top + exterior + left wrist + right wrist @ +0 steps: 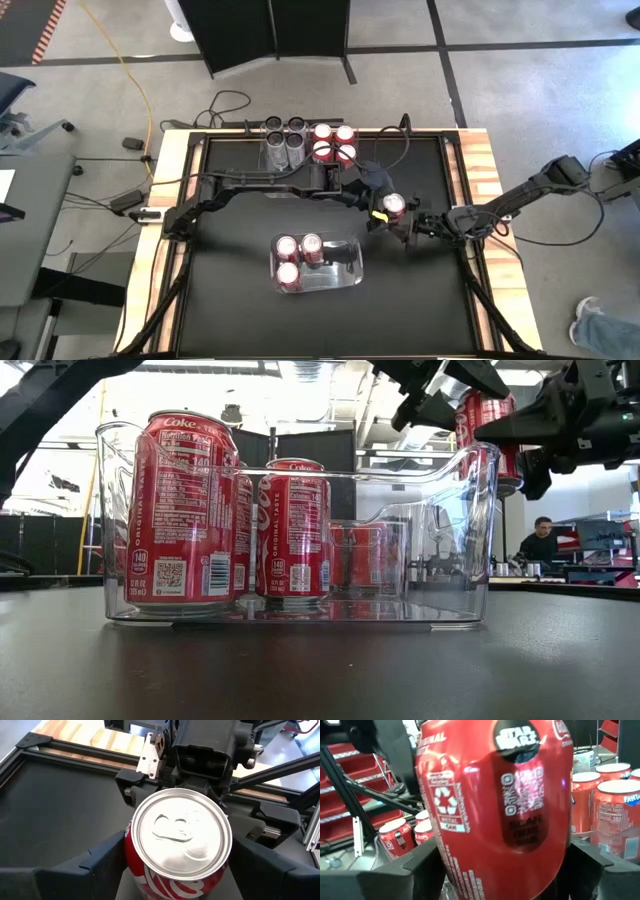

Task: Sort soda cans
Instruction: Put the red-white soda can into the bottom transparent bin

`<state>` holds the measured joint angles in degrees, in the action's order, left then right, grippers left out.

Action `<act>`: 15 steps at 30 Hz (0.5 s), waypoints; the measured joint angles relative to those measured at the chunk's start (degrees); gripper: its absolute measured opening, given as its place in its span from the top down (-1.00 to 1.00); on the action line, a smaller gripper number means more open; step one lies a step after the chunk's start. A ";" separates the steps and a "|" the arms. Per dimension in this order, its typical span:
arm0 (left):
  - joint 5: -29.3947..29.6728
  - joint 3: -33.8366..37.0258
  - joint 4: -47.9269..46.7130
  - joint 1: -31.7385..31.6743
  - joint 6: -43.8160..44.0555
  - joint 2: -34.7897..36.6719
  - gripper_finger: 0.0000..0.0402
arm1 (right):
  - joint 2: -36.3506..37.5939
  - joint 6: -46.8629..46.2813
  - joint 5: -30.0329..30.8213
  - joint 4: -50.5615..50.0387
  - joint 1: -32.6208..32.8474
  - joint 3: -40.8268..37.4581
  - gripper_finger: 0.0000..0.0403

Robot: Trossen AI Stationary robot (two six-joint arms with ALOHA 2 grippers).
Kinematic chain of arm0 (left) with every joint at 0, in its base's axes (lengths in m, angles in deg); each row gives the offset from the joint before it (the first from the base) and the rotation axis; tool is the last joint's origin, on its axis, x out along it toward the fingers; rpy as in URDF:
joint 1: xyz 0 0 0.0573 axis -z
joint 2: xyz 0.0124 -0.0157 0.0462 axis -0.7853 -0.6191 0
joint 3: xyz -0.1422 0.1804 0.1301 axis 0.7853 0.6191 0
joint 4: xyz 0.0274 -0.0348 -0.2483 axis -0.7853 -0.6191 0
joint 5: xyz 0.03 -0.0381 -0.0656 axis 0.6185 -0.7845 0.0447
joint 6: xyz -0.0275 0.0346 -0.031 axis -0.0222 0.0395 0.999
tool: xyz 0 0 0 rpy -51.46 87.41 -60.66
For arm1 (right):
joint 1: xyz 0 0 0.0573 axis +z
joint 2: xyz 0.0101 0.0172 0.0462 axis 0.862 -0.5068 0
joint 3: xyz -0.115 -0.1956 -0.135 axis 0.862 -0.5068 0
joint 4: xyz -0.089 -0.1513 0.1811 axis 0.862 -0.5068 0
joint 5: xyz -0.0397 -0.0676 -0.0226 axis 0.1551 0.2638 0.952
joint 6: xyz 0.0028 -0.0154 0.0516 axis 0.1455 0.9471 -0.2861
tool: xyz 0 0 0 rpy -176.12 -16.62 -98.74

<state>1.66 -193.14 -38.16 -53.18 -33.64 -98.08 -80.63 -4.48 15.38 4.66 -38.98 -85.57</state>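
A red soda can stands upright in the air over the table's right half, between my two grippers. My left gripper reaches it from the table's left, and its fingers lie against the can's two sides. My right gripper comes from the right and is shut on the same can. Three red soda cans stand in a clear bin near the table's middle. More red cans and silver-grey cans stand at the far edge. My left gripper has the can's side wall between its two fingers, just below the silver top. The fingers slant down from the table's left. The can stays upright and clear of the table. My right gripper pinches the can's red wall between its two fingers, coming in level from the table's right. The can stands nearly upright in the hold, lifted clear.
The clear bin's tall walls stand below and to the near left of the held can. Cables lie past the table's far edge. The black mat is bare to the left of and in front of the bin.
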 joint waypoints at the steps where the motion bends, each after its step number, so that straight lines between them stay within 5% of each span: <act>1: 0.00 0.00 0.10 0.00 -0.49 0.00 -0.48 | -0.02 -0.88 -0.18 -0.05 -0.16 0.00 -0.59; 8: -0.07 0.00 -1.76 -0.09 -1.33 -0.24 -0.48 | 0.03 -19.82 -0.61 -6.04 -0.74 0.16 -0.93; 15: 0.25 1.55 -0.86 0.22 -2.16 -0.61 -0.48 | 0.19 -31.09 -0.56 -17.40 1.44 0.70 -0.93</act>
<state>1.90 -191.59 -39.02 -52.96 -35.80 -98.69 -80.44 -35.57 14.83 -12.74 -37.55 -84.87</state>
